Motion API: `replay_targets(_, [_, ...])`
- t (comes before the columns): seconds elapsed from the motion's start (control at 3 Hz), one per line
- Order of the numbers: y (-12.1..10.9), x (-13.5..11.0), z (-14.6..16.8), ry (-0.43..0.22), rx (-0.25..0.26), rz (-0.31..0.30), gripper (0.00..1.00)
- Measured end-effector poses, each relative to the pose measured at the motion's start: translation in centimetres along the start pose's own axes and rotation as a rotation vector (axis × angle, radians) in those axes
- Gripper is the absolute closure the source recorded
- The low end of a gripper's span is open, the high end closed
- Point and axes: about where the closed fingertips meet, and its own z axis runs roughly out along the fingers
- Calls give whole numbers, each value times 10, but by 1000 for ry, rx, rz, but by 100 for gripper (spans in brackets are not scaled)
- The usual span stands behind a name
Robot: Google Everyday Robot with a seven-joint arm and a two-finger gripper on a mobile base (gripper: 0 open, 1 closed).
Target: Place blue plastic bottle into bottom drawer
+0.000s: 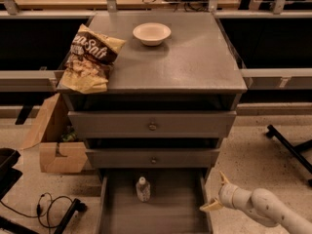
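Small clear blue plastic bottle (pixel 143 189) upright in grey bottom drawer (pixel 168 214): probably light, slick, take mid-body; pale gripper (pixel 212 192) off right edge, spread, empty.

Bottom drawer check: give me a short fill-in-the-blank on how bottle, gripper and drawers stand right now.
The blue plastic bottle stands ____ on the floor of the bottom drawer.
The gripper, by that drawer's right wall and apart from the bottle, is open and holds ____.
The two upper drawers are both ____.
Missing words: upright; nothing; closed.

We saw the cabinet top (pixel 195 65) carrying a chip bag (pixel 90 57) and a bowl (pixel 152 33); the gripper (pixel 215 193) hung spread-fingered by the bottom drawer (pixel 170 216)
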Motion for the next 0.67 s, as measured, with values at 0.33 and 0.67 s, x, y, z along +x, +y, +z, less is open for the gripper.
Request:
replay_targets(0.33, [-24,-29,-45,123,93,-1,0])
replay_targets(0.67, [-38,-89,-64,176,172,10,0])
